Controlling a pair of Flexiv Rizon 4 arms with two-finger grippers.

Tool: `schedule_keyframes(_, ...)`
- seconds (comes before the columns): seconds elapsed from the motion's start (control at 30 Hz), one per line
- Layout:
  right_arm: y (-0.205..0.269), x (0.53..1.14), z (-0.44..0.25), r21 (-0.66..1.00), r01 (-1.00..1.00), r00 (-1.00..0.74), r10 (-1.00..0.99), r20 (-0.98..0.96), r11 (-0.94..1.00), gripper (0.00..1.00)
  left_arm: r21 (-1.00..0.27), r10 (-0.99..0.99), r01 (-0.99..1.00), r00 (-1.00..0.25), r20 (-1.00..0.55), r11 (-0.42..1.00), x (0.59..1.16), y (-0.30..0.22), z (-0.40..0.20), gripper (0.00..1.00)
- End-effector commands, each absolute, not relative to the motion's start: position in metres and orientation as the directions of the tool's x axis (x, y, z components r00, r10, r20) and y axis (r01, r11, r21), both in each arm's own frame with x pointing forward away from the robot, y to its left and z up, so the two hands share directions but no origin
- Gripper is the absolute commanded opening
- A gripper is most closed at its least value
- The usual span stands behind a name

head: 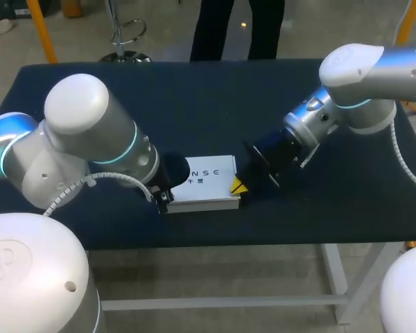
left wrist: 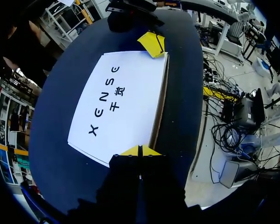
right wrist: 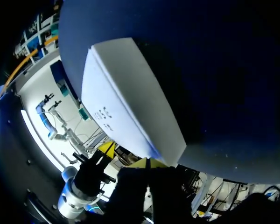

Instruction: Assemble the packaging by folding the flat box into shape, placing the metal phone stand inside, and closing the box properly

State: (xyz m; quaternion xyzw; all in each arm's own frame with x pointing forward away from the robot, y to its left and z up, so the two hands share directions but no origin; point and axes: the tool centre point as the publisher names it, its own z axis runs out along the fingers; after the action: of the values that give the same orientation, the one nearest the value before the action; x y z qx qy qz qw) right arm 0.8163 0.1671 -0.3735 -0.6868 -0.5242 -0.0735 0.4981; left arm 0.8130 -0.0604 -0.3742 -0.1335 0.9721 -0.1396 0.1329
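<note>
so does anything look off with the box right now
Nothing stands out. The box lies flat and closed on the table, edges straight, with the left gripper and right gripper at opposite ends.

Left tool [left wrist: 140, 150], right tool [head: 237, 186] at box [head: 206, 182] ends; long sides free.

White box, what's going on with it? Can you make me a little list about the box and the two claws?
box: white box, lying flat on the dark blue table
box state: folded into shape, looks closed, inside hidden
top: black letters
left claw: at one short end of the box, yellow tips together
right claw: at the opposite end, by a corner, yellow tips together
held: neither claw grips the box
</note>
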Motion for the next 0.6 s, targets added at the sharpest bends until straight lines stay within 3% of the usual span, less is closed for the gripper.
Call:
schedule_keyframes(0.03,0.164,0.819,-0.38,-0.611,0.79,0.44,0.639,0.631,0.059,0.0,-0.301,-0.3,-0.228,-0.928,-0.22,0.926,0.816,-0.062,-0.378,0.0)
schedule_keyframes(0.23,0.16,0.819,-0.352,-0.538,0.84,0.384,0.631,0.674,0.063,0.0,-0.315,-0.323,-0.24,-0.915,-0.242,0.918,0.808,-0.065,-0.351,0.0)
schedule_keyframes(0.3,0.156,0.822,-0.342,-0.515,0.854,0.36,0.626,0.692,0.078,0.0,-0.305,-0.338,-0.26,-0.91,-0.24,0.916,0.805,-0.068,-0.342,0.32)
schedule_keyframes(0.37,0.151,0.828,-0.333,-0.49,0.868,0.34,0.616,0.71,0.085,0.0,-0.296,-0.358,-0.289,-0.909,-0.213,0.91,0.802,-0.071,-0.336,0.48)
schedule_keyframes(0.43,0.146,0.833,-0.325,-0.446,0.891,0.306,0.608,0.733,0.088,0.0,-0.281,-0.391,-0.332,-0.901,-0.188,0.9,0.8,-0.074,-0.331,0.95)
schedule_keyframes(0.5,0.142,0.837,-0.316,-0.401,0.911,0.267,0.609,0.747,0.093,0.0,-0.271,-0.42,-0.369,-0.894,-0.159,0.889,0.798,-0.076,-0.326,1.0)
schedule_keyframes(0.57,0.138,0.841,-0.308,-0.347,0.934,0.219,0.622,0.751,0.091,0.07,-0.267,-0.448,-0.403,-0.884,-0.134,0.875,0.794,-0.078,-0.321,1.0)
schedule_keyframes(0.6,0.136,0.843,-0.303,-0.321,0.943,0.195,0.628,0.753,0.092,0.16,-0.262,-0.469,-0.426,-0.874,-0.13,0.866,0.791,-0.078,-0.319,1.0)
